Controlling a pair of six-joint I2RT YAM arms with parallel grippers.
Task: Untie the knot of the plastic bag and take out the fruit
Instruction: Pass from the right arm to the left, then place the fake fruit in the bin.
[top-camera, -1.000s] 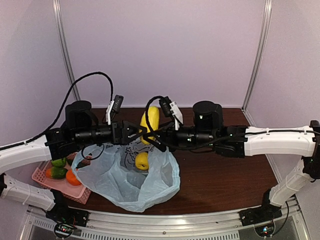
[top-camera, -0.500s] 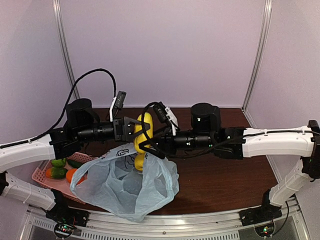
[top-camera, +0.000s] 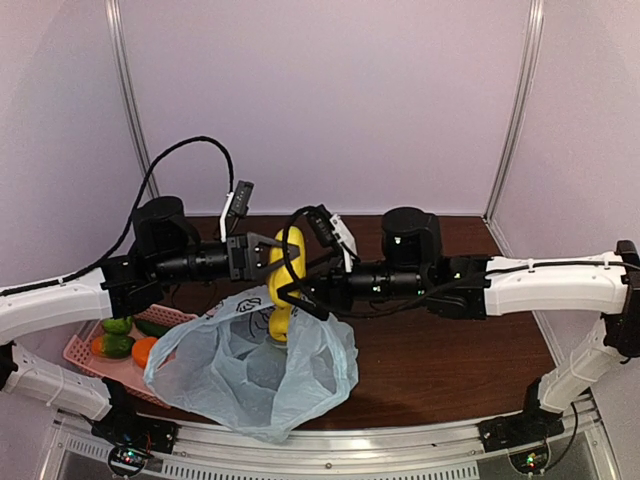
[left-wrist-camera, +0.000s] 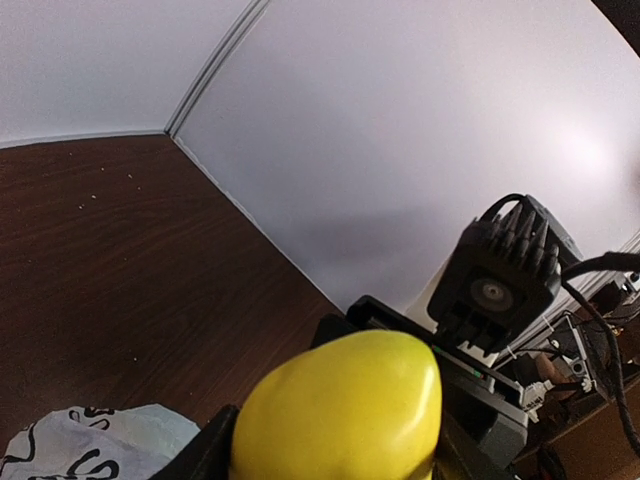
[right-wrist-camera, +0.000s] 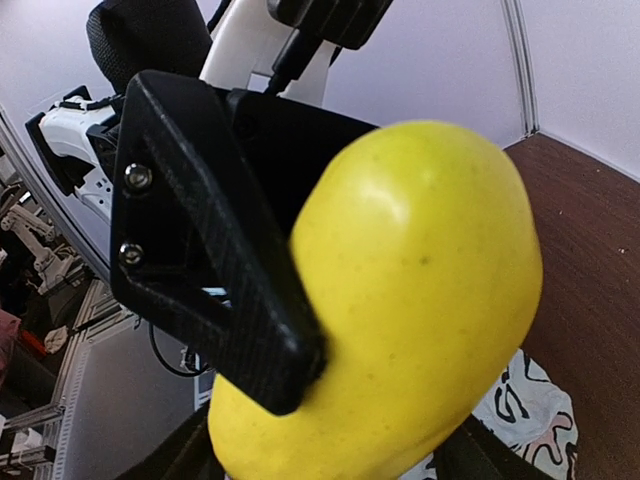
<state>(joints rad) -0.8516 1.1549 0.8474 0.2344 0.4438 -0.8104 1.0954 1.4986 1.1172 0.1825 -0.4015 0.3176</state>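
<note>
The plastic bag (top-camera: 250, 372) is already open and no knot shows on it, so the job is at the taking-out part. One yellow fruit (top-camera: 293, 243) is up in the air over the middle of the tabletop (top-camera: 450, 350), just above the far side of the bag. It looks like one arm is passing it to the other. The left gripper (top-camera: 278, 252) squeezes it, and its black finger (right-wrist-camera: 190, 180) lies flat on the yellow skin. The fruit also sits between the fingers of the right gripper (top-camera: 287, 288), but it is hard to tell if they press on it.

Next, one gripper likely has to let go fully. The other has to carry the fruit to the pink basket (top-camera: 85, 352) at the left near corner, where green and orange pieces (top-camera: 147, 351) lie. The skin looks smooth, so it could slip. Another yellow piece (top-camera: 281, 322) seems to sit at the bag's mouth.

The bag lies close to the near edge, left of the middle. The tabletop is dark brown wood. The walls (top-camera: 330, 100) are pale purple, with shiny metal poles (top-camera: 515, 110) in the corners.
</note>
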